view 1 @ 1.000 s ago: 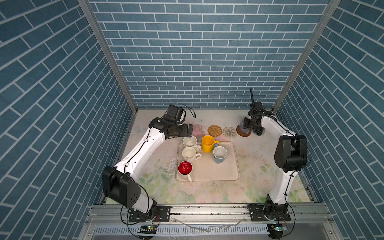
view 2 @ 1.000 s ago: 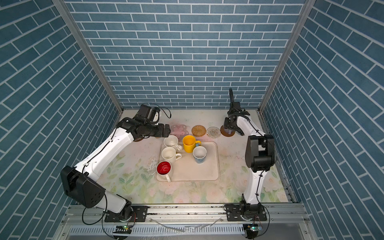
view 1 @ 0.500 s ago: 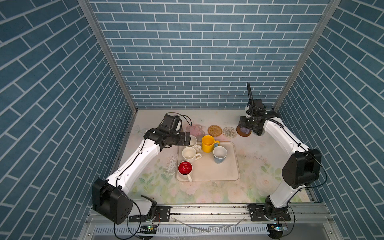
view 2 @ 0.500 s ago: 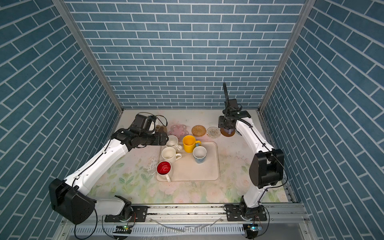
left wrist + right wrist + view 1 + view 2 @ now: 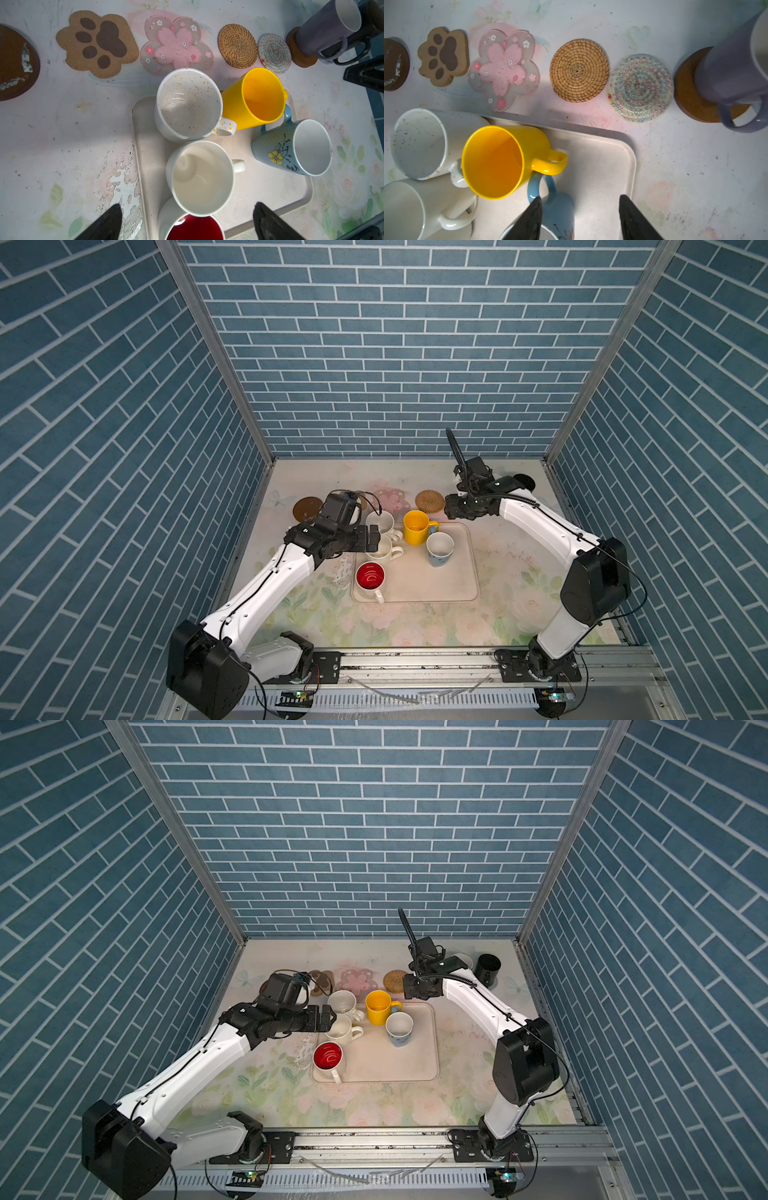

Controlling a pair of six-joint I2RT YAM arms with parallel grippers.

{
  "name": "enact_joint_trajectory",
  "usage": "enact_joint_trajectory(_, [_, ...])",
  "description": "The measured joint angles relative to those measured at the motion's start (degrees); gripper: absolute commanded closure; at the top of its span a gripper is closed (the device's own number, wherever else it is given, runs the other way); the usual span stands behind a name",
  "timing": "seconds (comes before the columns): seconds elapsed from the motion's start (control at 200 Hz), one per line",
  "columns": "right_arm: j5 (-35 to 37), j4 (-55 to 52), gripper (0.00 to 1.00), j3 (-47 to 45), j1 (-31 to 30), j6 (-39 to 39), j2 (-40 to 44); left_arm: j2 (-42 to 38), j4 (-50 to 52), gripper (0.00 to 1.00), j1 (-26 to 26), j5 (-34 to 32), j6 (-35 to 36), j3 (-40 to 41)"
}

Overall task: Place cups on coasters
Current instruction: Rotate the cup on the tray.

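Observation:
A cream tray (image 5: 415, 585) holds a speckled white cup (image 5: 188, 104), a cream cup (image 5: 201, 176), a yellow cup (image 5: 417, 526), a light blue cup (image 5: 439, 548) and a red-inside cup (image 5: 370, 576). My left gripper (image 5: 372, 537) hangs open above the cream cup. My right gripper (image 5: 579, 201) hovers open over the tray's back edge beside the blue cup, holding nothing. The bare coasters along the back are a brown disc (image 5: 307, 509), paw (image 5: 97, 44), pink flower (image 5: 176, 44), rattan round (image 5: 430, 501) and pale woven round (image 5: 640, 88). A lavender cup (image 5: 733, 68) stands on a brown coaster (image 5: 689, 97).
A black cup (image 5: 487, 968) stands at the back right corner, past the lavender one. Blue brick walls close in the table on three sides. The right arm's forearm (image 5: 536, 526) spans the table right of the tray.
The right gripper has drawn away from the lavender cup, moved left over the tray's back edge and opened wider. The left gripper has come forward from the coaster row over the tray's left cups.

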State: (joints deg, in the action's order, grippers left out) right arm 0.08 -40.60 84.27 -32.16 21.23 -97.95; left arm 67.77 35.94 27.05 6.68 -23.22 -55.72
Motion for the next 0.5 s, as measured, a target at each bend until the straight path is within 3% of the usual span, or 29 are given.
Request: enact_joint_trajectory(0.5, [1.29,2.08,0.4,-0.79,-6.71,2.58,-5.77,-5.31,-0.7,0.01,0.79,0.0,-0.55,4.5])
